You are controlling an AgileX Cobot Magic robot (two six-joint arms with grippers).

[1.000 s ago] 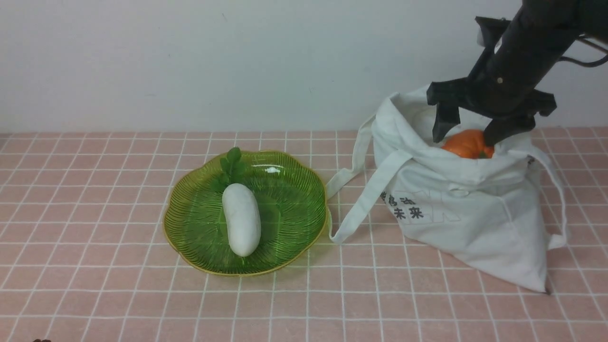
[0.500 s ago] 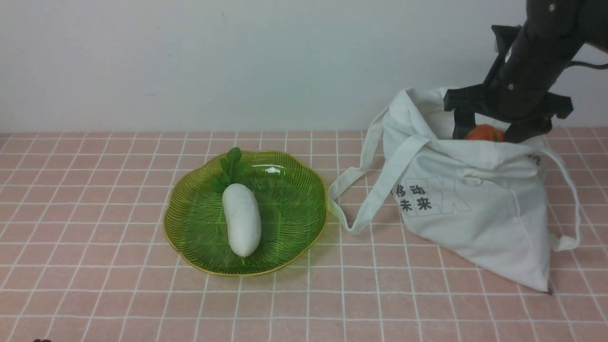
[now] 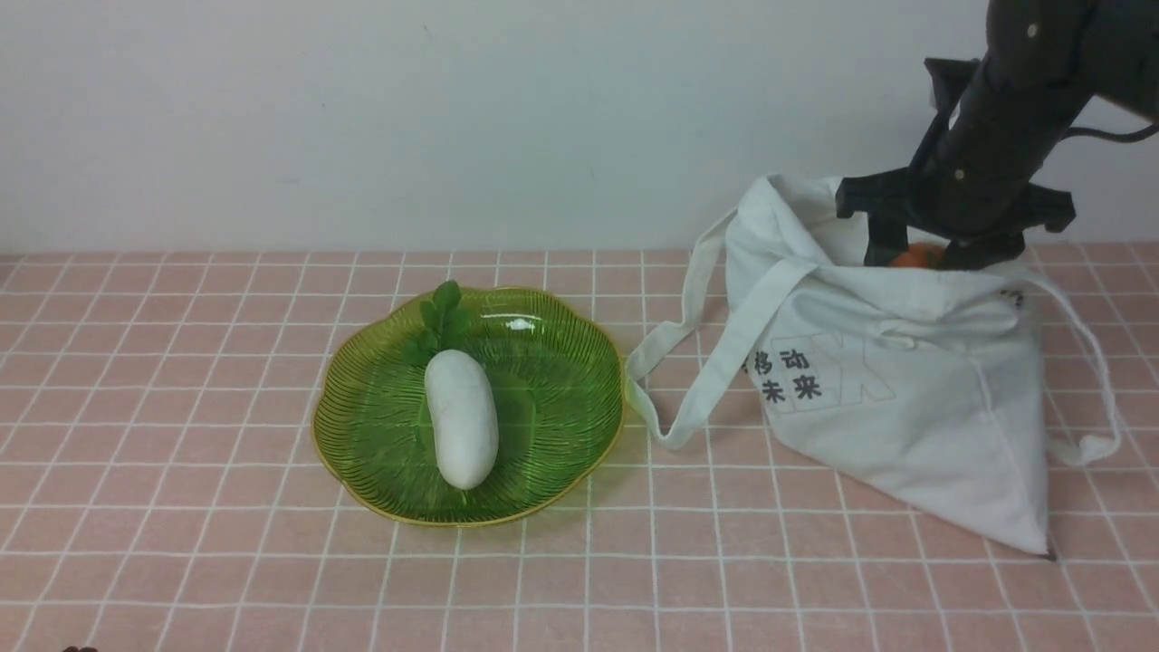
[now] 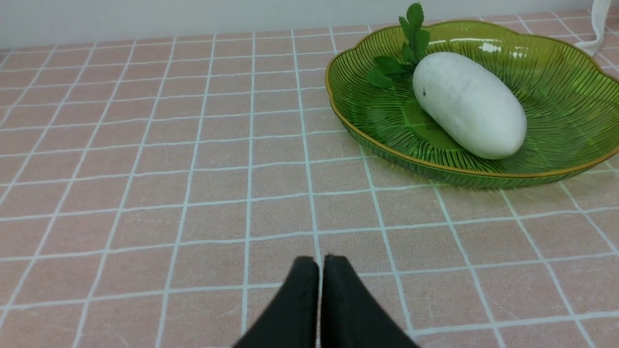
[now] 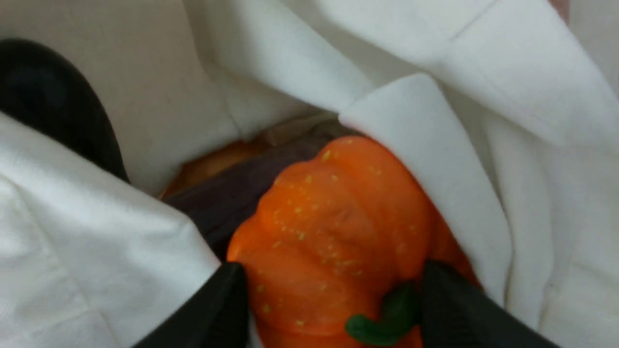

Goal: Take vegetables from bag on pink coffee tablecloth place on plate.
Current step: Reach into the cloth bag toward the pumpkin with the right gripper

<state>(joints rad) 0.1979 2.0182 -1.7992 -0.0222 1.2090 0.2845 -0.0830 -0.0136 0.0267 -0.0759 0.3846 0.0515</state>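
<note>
- Your right gripper [image 5: 333,299] seems clamped on the pumpkin [image 5: 333,227]; confirm the bite before lifting.
- Lift straight up, clear of the bag [image 3: 905,398].
- Your left gripper [image 4: 317,270] sits pinched shut, empty.

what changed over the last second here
The right gripper shifted rightward in the mouth of the bag, and its jaws closed in on the pumpkin, now nearly hidden behind the rim from the front. The bag got dragged rightward too. The plate and white radish stayed put.
</note>
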